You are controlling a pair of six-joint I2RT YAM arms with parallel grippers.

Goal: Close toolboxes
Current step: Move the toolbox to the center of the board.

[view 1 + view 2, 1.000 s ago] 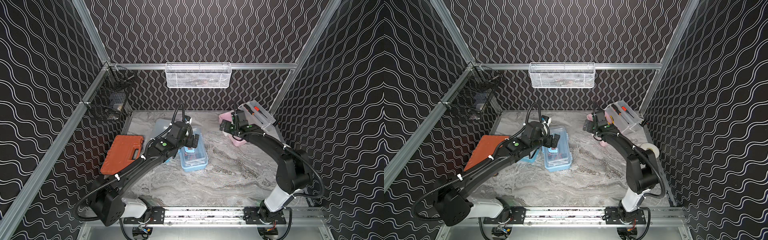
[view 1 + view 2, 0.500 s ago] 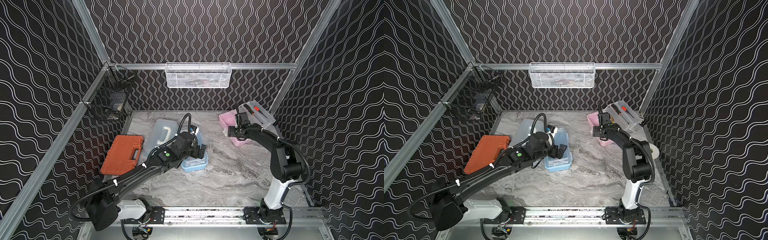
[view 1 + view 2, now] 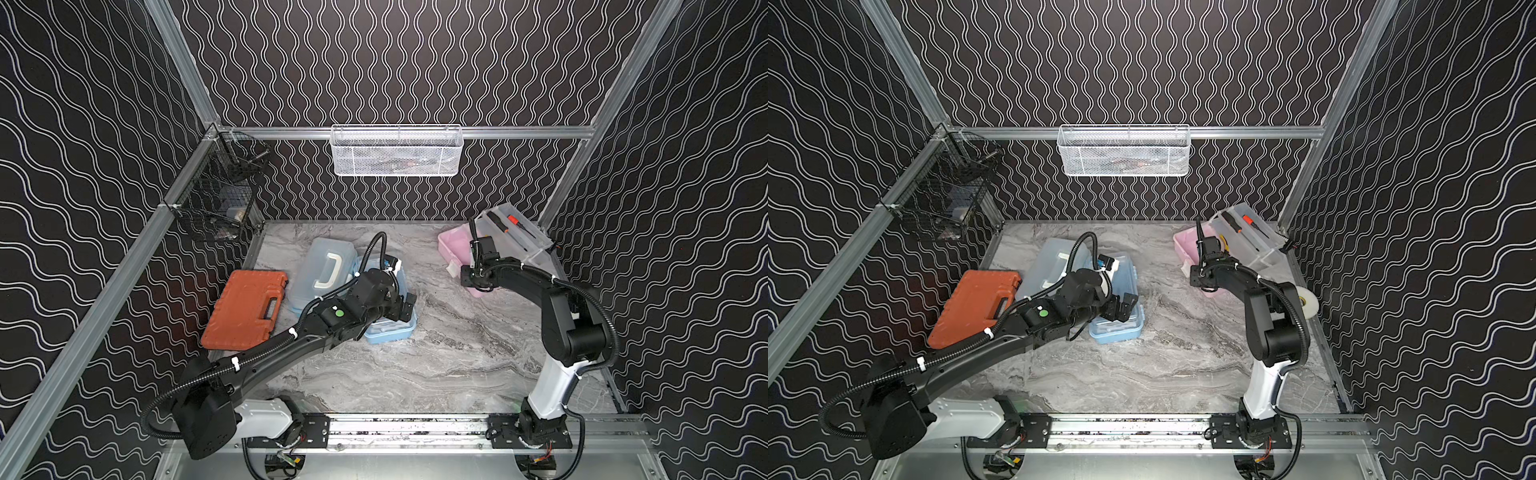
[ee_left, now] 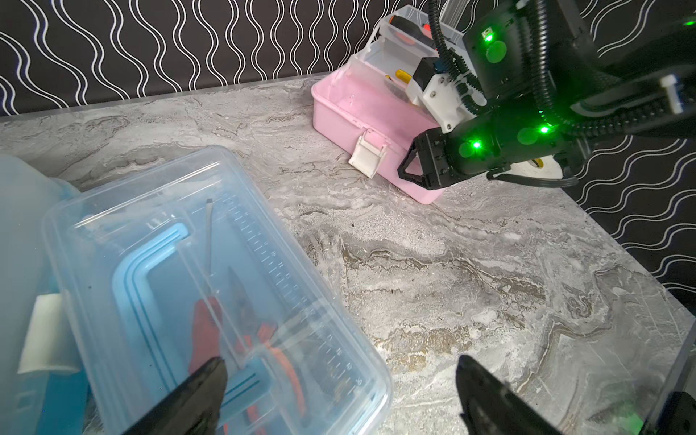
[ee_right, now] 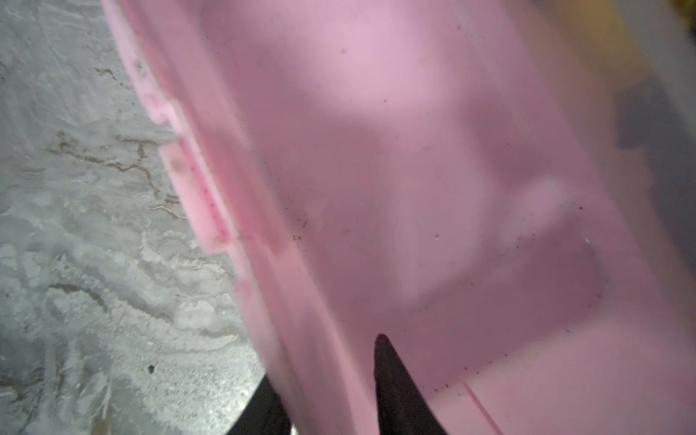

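While right gripper [image 5: 324,365] pinches front wall of pink toolbox [image 3: 455,245], jaws narrow, its open lid [image 3: 515,239] lies beyond, toward rear corner; right arm [image 3: 552,299] nearer. Left gripper [image 4: 339,363] wide above blue toolbox [image 4: 226,263].

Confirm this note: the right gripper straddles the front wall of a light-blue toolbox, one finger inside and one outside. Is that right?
Not quite. The right gripper straddles the front wall of the pink toolbox, not a light-blue one, with one finger inside and one outside. The right wrist view shows it.
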